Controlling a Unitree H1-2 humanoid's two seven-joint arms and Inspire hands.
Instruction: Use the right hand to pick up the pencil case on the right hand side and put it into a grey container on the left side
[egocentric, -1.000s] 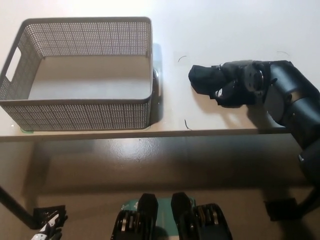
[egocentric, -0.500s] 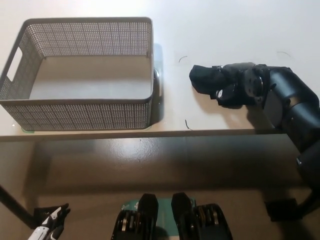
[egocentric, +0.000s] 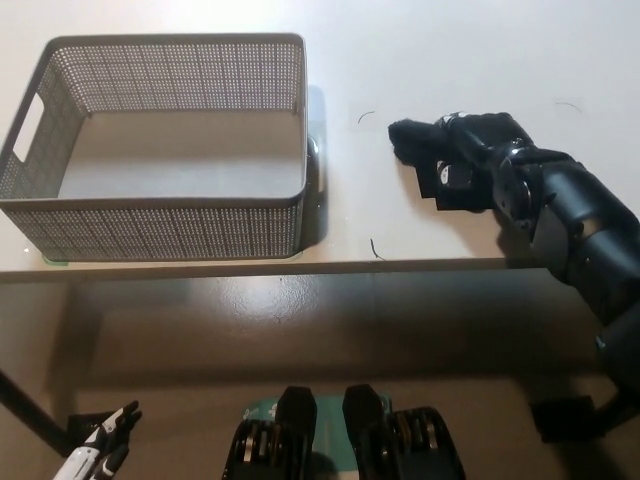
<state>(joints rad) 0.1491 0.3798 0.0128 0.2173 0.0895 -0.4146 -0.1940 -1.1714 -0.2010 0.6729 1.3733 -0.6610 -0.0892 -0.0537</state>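
Since a second ago the right hand (egocentric: 468, 160) has swung its wrist round and shifted up the worktop (egocentric: 440, 60), and the pencil case (egocentric: 408, 136) now shows less of itself.

Black arm enters from the lower right, forearm angled up and leftward, hand lying over the dark pencil case with its fingers curled about it; it seems to have hold of the case, though black on black blurs the contact. Only the case's left end pokes out, resting on the worktop right of the grey container (egocentric: 160, 150), well apart from it. The left hand (egocentric: 98, 448) hangs low at the bottom left, fingers slightly spread, holding nothing. No readable writing or labels anywhere.
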